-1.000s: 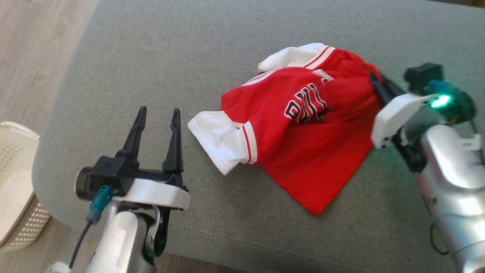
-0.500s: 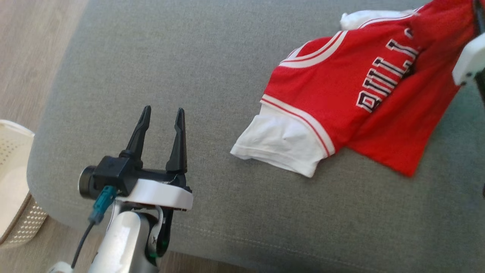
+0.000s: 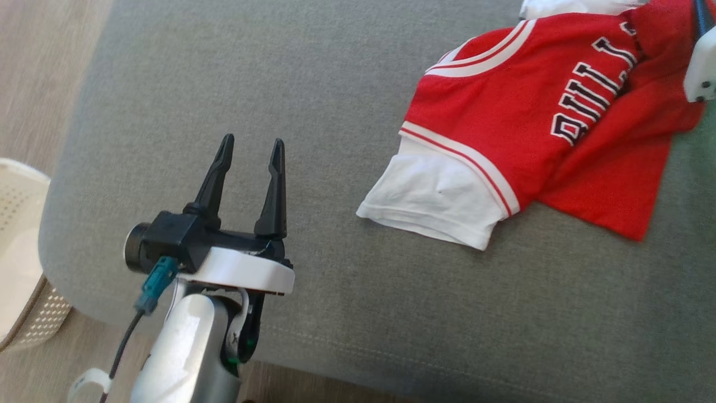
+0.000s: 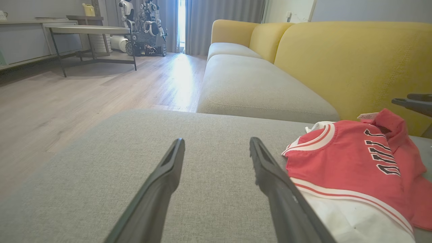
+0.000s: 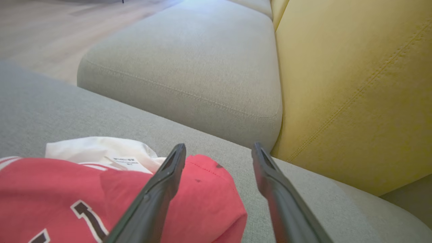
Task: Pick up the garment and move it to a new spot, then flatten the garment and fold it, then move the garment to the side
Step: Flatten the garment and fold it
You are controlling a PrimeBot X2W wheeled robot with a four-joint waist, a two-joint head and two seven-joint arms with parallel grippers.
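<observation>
the left gripper point(image 3: 251, 140) hangs spread and empty over the near part of a grey woven seat cushion point(image 3: 279, 73). a white perforated basket point(image 3: 22, 246) stands beside it on pale wood floor point(image 4: 67, 94). further right the garment point(image 3: 492, 112) lies rumpled on the cushion, soft red cloth. its white sleeve points toward the left gripper and its length runs diagonally up to the right. the right gripper point(image 5: 219, 145) stands released, fingers apart, over its far red fold. beyond rises a yellow stitched backrest point(image 5: 354, 84).

Bare grey fabric cushion point(image 3: 335, 112) lies open beside the red-and-white jersey point(image 3: 503, 112); a yellow upholstered backrest point(image 5: 354, 84) probably blocks beyond it.
</observation>
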